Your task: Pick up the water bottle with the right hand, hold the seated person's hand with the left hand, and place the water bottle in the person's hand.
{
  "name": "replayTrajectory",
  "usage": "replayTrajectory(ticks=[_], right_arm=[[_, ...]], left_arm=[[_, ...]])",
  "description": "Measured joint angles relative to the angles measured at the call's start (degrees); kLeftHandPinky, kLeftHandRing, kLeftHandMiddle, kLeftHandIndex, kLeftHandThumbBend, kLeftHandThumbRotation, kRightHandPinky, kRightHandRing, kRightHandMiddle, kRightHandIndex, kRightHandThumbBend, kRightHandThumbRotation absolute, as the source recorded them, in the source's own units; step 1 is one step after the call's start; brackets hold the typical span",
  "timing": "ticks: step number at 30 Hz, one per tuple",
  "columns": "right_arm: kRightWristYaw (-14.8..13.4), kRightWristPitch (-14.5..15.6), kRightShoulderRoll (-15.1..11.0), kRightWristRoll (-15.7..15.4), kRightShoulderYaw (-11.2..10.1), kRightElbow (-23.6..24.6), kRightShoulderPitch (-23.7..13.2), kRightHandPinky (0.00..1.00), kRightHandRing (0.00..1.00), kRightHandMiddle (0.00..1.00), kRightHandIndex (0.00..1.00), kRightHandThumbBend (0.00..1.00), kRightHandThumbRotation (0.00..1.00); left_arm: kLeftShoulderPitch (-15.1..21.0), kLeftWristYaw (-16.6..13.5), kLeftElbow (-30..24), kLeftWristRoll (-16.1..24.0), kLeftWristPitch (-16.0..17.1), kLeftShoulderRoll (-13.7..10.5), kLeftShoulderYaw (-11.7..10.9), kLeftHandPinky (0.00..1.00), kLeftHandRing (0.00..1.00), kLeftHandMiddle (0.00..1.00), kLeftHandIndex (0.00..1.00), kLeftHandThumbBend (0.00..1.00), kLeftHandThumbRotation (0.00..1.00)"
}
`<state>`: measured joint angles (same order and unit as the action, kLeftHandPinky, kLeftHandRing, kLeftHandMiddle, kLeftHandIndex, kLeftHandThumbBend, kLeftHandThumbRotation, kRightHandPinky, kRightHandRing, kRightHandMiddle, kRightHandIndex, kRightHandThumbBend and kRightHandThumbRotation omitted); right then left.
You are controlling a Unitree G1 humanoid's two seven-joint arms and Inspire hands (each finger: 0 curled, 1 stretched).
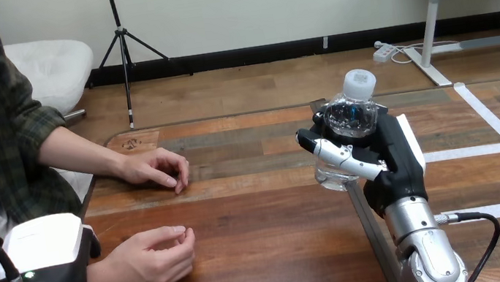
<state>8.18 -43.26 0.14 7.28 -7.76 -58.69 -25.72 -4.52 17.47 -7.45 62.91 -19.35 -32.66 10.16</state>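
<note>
Right hand (398,157): fingers (344,156) curled round the clear water bottle (351,116), white cap up, right of centre in the head view. The bottle is held well clear of the tabletop (263,257). Left hand (53,261): lower left, right against the wrist of the person's near hand (147,260). Whether it grips that wrist cannot be told, because its white back shell hides the contact. The near hand lies on the tabletop, loosely curled and not yet opened to receive the bottle. The person's far hand (156,169) rests farther up the tabletop, well apart from the bottle. Step in hand, as judged: secure the near hand, then carry the bottle across to it. First confirm the left hold, gently, and support from beneath so the palm turns up and opens. Move the bottle leftward, upright and low over the tabletop, and approach from the open side of the person's palm rather than over the knuckles. The bottle looks smooth and thin-walled, so don't squeeze harder; it may buckle or slip. Seat its body in the palm, wait for the person's fingers to close, and only then loosen the right hand. Risk: if you release early, the bottle drops and rolls.
</note>
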Motion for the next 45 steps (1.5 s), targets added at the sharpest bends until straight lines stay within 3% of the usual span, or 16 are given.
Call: replayTrajectory(ticks=[11,18,30,45], right_arm=[[0.3,0.0,0.0,0.5,0.0,0.0,0.1,0.5,0.46,0.42,0.4,0.66,0.0],[-0.2,0.0,0.0,0.5,0.0,0.0,0.3,0.5,0.45,0.42,0.39,0.66,0.0],[-0.3,0.0,0.1,0.6,0.0,0.0,0.7,0.5,0.45,0.42,0.39,0.66,0.0],[-0.5,0.0,0.1,0.6,0.1,0.0,0.8,0.5,0.45,0.42,0.39,0.66,0.0]], left_arm=[[-0.7,-3.1,0.5,-1.7,0.8,0.0,0.0,0.55,0.57,0.6,0.59,0.82,0.0],[-0.7,-3.5,0.7,-2.1,0.8,-0.1,0.1,0.56,0.59,0.62,0.61,0.84,0.0],[0.4,0.8,0.5,-1.1,-0.3,-0.2,0.8,0.64,0.68,0.73,0.72,0.86,0.0],[1.4,4.9,0.0,-0.4,-0.4,-0.7,1.3,0.68,0.74,0.77,0.77,0.89,0.0]])
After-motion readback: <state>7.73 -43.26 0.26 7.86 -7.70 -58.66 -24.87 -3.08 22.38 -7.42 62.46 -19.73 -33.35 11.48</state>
